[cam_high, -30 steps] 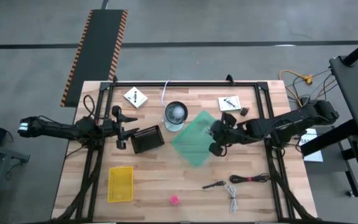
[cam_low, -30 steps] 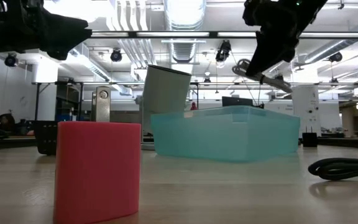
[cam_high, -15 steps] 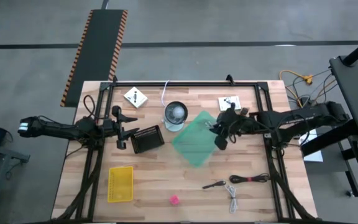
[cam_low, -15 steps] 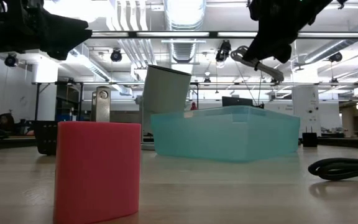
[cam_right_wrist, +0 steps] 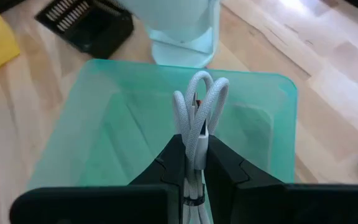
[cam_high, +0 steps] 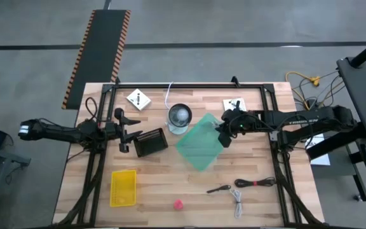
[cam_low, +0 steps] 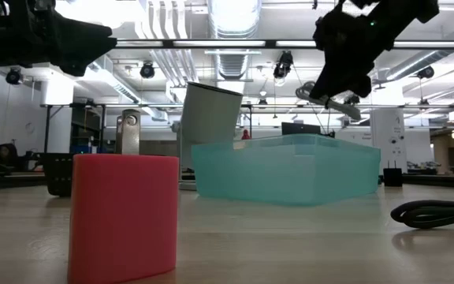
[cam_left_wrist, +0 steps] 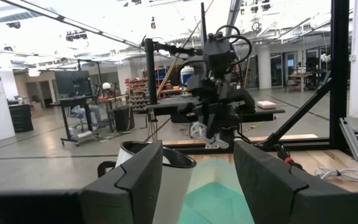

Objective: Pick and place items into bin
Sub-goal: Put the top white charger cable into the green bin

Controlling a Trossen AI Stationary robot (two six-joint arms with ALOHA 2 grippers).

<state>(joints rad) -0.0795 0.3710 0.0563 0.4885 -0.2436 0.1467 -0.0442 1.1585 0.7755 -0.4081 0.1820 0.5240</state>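
Observation:
My right gripper [cam_high: 225,131] is shut on a white coiled cable [cam_right_wrist: 197,106] above the right part of the teal bin [cam_high: 197,144]; it also shows in the low view [cam_low: 331,85] above the bin [cam_low: 286,168]. My left gripper [cam_high: 123,131] hangs open and empty [cam_left_wrist: 194,186] left of a black basket [cam_high: 149,142]. On the table lie two white packets [cam_high: 138,99] [cam_high: 234,105], a black-handled tool [cam_high: 218,189], a dark cable [cam_high: 254,182], a white cable [cam_high: 237,203] and a pink object [cam_high: 178,204]. My right gripper pinches the coiled cable between its two fingers, across the bundled strands [cam_right_wrist: 194,146]. The coil's looped end [cam_right_wrist: 202,84] sticks out past the fingertips. The fingers come from the table's right, slanting down. The cable is lifted clear, above the bin's inside.
A round-headed white lamp [cam_high: 179,117] stands just beyond the bin's far left side. A yellow basket [cam_high: 123,187] lies at the near left. Another white cable [cam_high: 169,95] lies at the far edge. Black frame rails run along both sides of the table.
My right gripper, still shut on the white cable, has moved toward the table's far edge along the bin's right side, and its arm has stretched out straighter. The cable stays lifted above the bin.

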